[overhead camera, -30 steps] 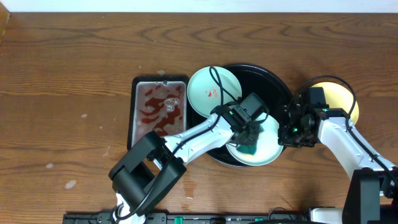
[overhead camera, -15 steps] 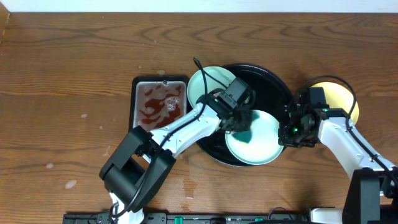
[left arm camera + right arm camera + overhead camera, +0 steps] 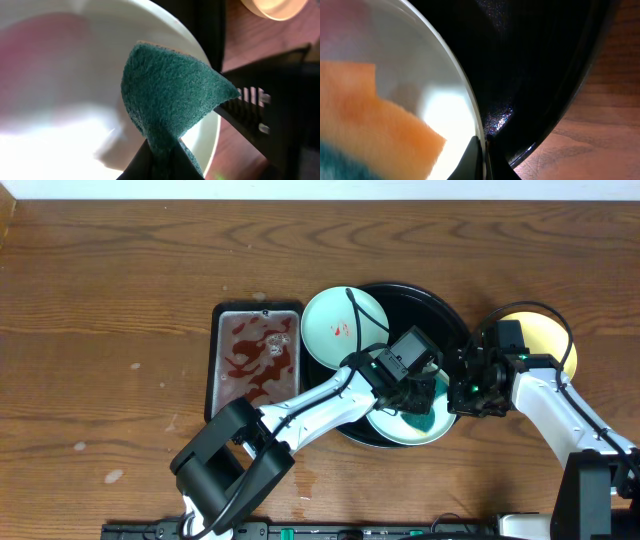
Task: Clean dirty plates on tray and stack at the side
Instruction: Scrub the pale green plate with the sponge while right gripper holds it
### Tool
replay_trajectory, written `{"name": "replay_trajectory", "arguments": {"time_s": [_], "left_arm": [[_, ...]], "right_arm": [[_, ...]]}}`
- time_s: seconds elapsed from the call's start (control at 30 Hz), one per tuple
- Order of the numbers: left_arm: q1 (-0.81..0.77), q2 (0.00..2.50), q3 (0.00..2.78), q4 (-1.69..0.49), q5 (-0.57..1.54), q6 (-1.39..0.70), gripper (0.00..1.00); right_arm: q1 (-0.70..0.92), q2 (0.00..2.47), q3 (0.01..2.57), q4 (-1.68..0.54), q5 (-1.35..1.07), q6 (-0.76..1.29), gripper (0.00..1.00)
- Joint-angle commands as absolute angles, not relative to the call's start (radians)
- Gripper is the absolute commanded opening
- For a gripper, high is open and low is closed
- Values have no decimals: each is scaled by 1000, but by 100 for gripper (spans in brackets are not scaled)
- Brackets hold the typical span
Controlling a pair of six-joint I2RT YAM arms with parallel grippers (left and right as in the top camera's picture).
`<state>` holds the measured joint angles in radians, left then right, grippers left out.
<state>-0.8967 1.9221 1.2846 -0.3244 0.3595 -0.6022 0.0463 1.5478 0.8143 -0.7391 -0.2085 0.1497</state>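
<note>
A pale mint plate lies at the front of the black tray. My left gripper is shut on a green-and-orange sponge and presses it on this plate. My right gripper is shut on the plate's right rim; the sponge's orange side shows there. A second mint plate with a red smear leans on the tray's left rim. The pale yellow plate sits on the wood right of the tray.
A rectangular metal pan with red stains lies left of the tray. The tray's dark rim and brown tabletop show in the right wrist view. The table's far edge meets a white wall.
My left gripper swept the sponge from the plate's middle up to its left part, then back across to its right part. The right gripper and plates stayed put.
</note>
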Motion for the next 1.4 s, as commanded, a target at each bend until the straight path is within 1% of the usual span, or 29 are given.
{"name": "replay_trajectory", "arguments": {"time_s": [0.0,0.2,0.3,0.43,0.6,0.73,0.87,1.03,1.37], "left_arm": [[-891,1950,1280,-334,284,-607,7],[-889,1956,1277,-381,119,-587,8],[-878,1956,1277,-382,92,-535,8],[-845,1956,1278,-404,93,-516,8],[-802,1938,1303,-490,107,-473,8],[-793,1877,1314,-519,178,-437,7],[-804,1809,1314,-490,302,-438,7],[-833,1813,1313,-445,303,-469,7],[-895,1914,1313,-298,303,-514,8]], "right_arm": [[54,1558,803,-744,-184,152,1],[54,1558,803,-748,-184,152,1],[54,1558,803,-748,-184,152,1],[54,1558,803,-749,-184,152,1],[54,1558,803,-752,-184,152,1],[54,1558,803,-752,-184,152,1],[54,1558,803,-751,-184,152,1],[54,1558,803,-751,-184,152,1],[54,1558,803,-752,-184,152,1]]}}
